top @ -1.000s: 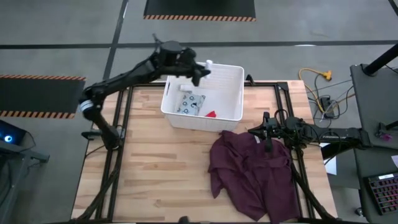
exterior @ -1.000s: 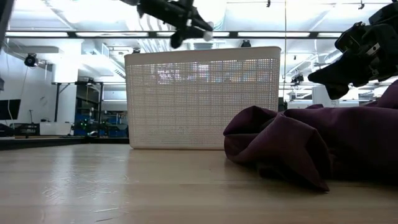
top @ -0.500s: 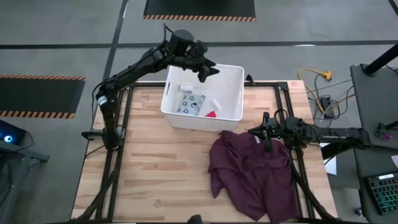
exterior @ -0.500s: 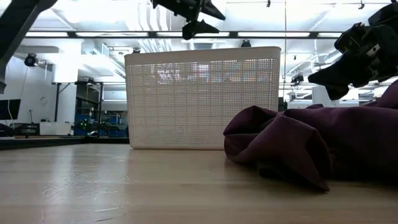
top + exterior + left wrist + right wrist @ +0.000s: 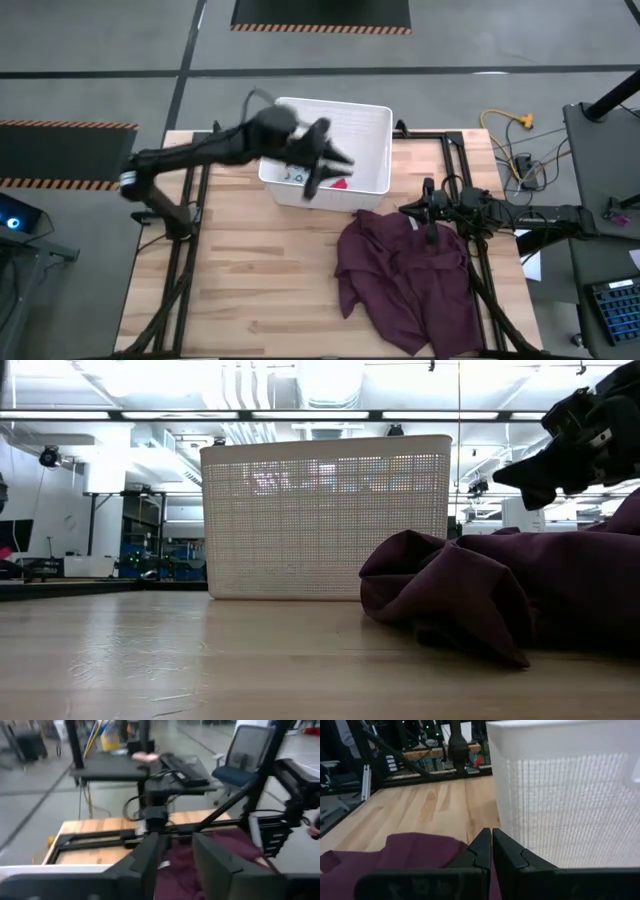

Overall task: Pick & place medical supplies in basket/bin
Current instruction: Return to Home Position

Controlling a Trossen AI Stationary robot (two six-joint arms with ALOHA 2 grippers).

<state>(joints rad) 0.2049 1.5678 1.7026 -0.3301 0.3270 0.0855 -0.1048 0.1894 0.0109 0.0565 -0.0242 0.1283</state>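
Observation:
The white slotted basket (image 5: 366, 112) (image 5: 325, 515) (image 5: 560, 795) stands on the far middle of the table. My left gripper (image 5: 325, 162) (image 5: 175, 857) hovers open above the basket's near half, touching nothing. Below it I see a strip of the teal dotted packet (image 5: 291, 177) and the pink-red piece (image 5: 339, 183) on the basket floor. The arm hides the white bottle and tube. My right gripper (image 5: 412, 212) (image 5: 491, 842) (image 5: 520, 472) waits shut, raised over the maroon cloth's far edge, right of the basket.
The large maroon cloth (image 5: 405, 270) (image 5: 500, 590) lies crumpled on the table's right near part, just in front of the basket's right corner. Bare wood (image 5: 240, 270) spreads left of and in front of the basket. Cables and a keyboard stand lie beyond the right edge.
My left gripper held a small white item over the basket's far rim, then opened; the item dropped onto the basket floor. The arm then swung fast toward the table's near edge over the basket and rose out of the low view. The right arm stayed put.

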